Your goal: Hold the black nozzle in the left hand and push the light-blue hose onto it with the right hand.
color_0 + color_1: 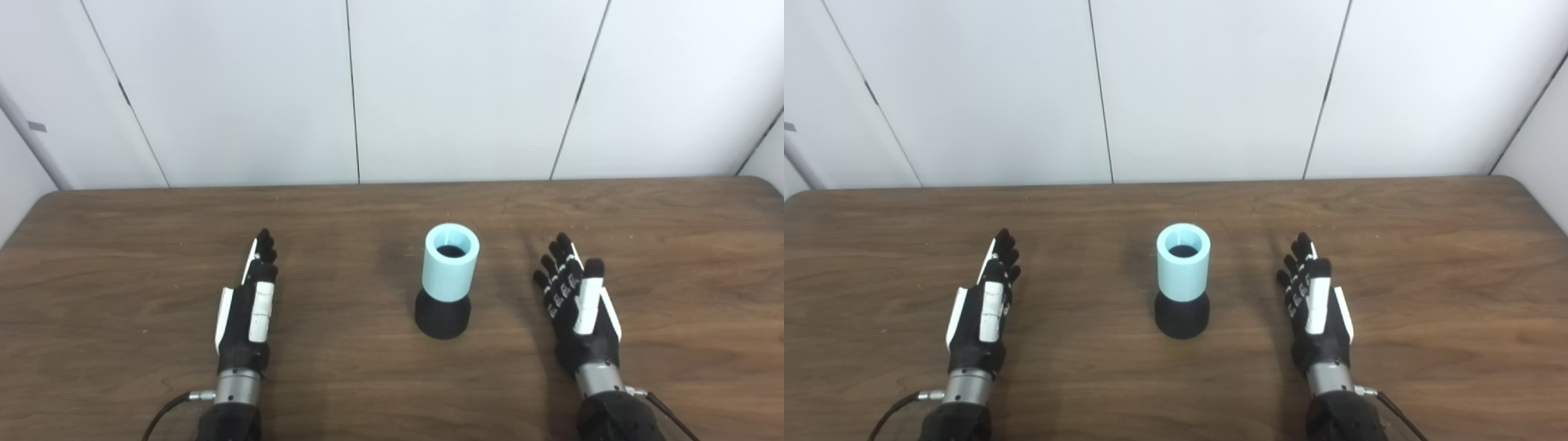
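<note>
- Desk [674, 208]: brown wood-grain top, far edge against a white panelled wall; it carries one assembly and has both hands over it.
- Nozzle [442, 318]: black, flared base, upright on the desk about midway between the side edges, nearer the front edge than the far one. Its broad foot is likely why the stack stands unaided.
- Hose [451, 262]: short light-blue sleeve, upright, its lower end seated on the nozzle's neck, open mouth up. How deep it sits cannot be told; the joint is hidden inside the sleeve.
- Left hand [248, 312]: towards the left edge, well apart from the nozzle, released, fingers straight and pointing at the far edge, grasping nothing.
- Right hand [579, 306]: towards the right edge, well apart from the hose, released, fingers slightly spread, grasping nothing.
- Status, judged: the hose is on the nozzle and neither hand holds anything, so the join looks done; the hands flank the stack at a distance, probably so as not to knock it.
</note>
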Robot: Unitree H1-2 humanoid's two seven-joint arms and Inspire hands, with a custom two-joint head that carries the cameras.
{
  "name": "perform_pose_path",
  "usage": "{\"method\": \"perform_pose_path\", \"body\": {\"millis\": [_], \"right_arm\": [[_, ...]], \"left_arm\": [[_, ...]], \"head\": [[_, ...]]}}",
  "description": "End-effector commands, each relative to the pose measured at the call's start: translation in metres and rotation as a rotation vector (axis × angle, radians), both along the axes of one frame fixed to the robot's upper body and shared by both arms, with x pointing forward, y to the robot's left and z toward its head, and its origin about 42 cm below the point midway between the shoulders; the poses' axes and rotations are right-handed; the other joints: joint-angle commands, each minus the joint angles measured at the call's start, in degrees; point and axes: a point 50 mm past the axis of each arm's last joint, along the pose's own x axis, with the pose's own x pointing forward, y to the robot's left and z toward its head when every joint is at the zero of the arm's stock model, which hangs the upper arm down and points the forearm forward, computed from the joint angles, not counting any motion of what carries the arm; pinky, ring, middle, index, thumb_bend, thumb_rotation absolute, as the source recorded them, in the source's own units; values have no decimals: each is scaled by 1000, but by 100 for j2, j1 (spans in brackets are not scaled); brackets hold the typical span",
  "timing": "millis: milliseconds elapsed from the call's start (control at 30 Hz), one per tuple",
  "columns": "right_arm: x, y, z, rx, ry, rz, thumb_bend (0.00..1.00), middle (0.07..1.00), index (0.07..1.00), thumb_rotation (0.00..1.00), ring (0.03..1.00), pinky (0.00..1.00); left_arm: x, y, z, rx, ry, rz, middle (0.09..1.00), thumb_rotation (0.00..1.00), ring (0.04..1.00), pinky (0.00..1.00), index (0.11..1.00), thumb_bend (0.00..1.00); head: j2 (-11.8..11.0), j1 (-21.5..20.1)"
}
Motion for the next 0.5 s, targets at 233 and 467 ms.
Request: {"method": "perform_pose_path", "body": {"millis": [233, 467], "right_arm": [[4, -10, 4, -66, -107, 7, 661, 1000, 1000, 1000, 1000, 1000], [1, -15, -1, -78, -129, 7, 698, 1000, 1000, 994, 1000, 1000]], "left_arm": [[-6, -6, -3, 2, -7, 16, 1000, 998, 1000, 1000, 1000, 823], [-6, -8, -6, -2, -11, 16, 1000, 995, 1000, 1000, 1000, 811]], "head": [[-116, 67], [-164, 112]]}}
